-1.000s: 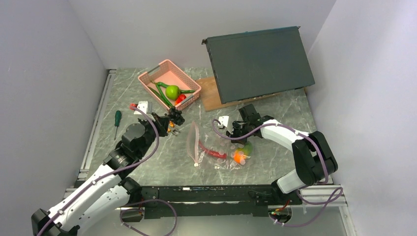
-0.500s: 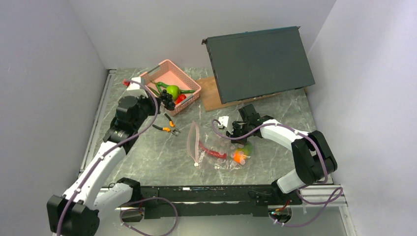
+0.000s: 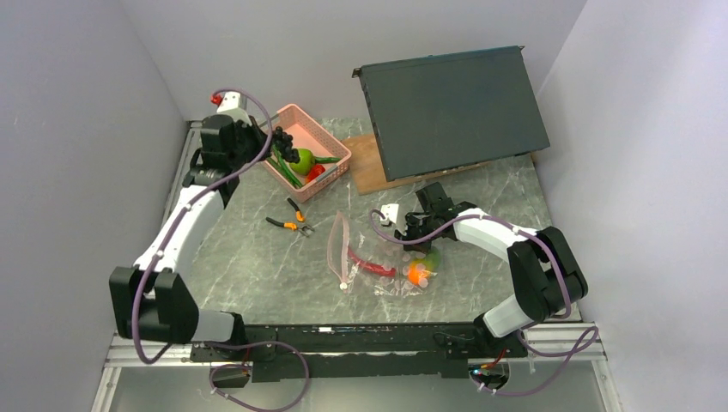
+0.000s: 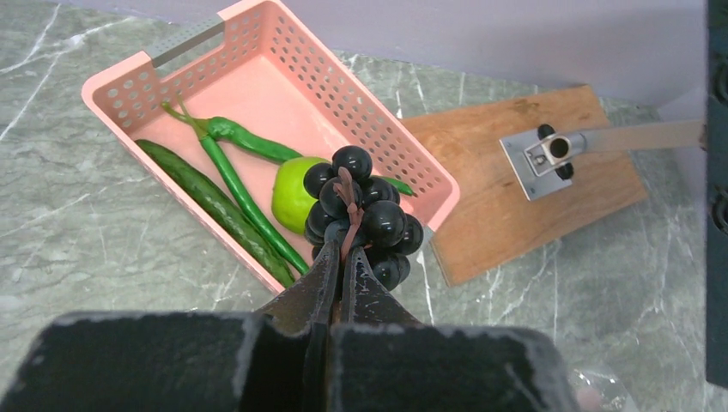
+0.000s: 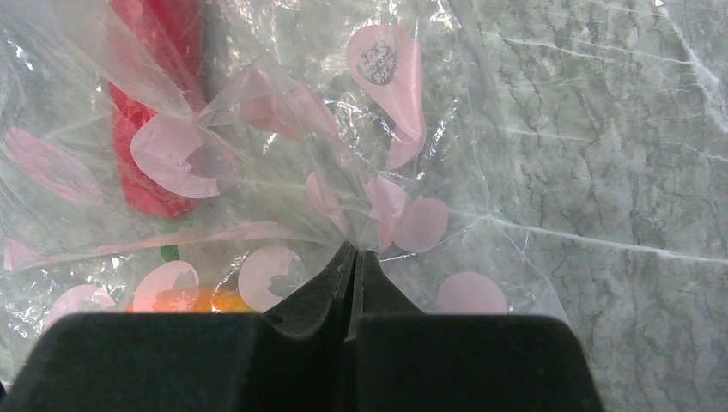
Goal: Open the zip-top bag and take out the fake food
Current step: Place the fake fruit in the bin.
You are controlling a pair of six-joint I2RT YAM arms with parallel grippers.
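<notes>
The zip-top bag (image 3: 378, 262) lies crumpled mid-table, its pink zip strip (image 3: 336, 249) toward the left. A red piece (image 5: 150, 129) and an orange-green mango (image 3: 421, 270) show through the plastic. My right gripper (image 5: 354, 251) is shut, pinching a fold of the bag (image 5: 283, 112) at its far side. My left gripper (image 4: 345, 251) is shut on the brown stem of a dark bunch of grapes (image 4: 360, 202), which hangs above the pink basket (image 4: 129, 73). In the basket lie a cucumber (image 4: 206, 202), a long green pepper (image 4: 236, 176) and a green apple (image 4: 290, 184).
Orange-handled pliers (image 3: 290, 221) lie between the basket and the bag. A wooden board (image 3: 365, 163) sits right of the basket, with a large dark panel (image 3: 451, 107) leaning over it. White walls close in on both sides.
My left arm has swung from near the pliers back and left to above the basket, carrying the grapes. The right gripper and the bag have stayed put.
</notes>
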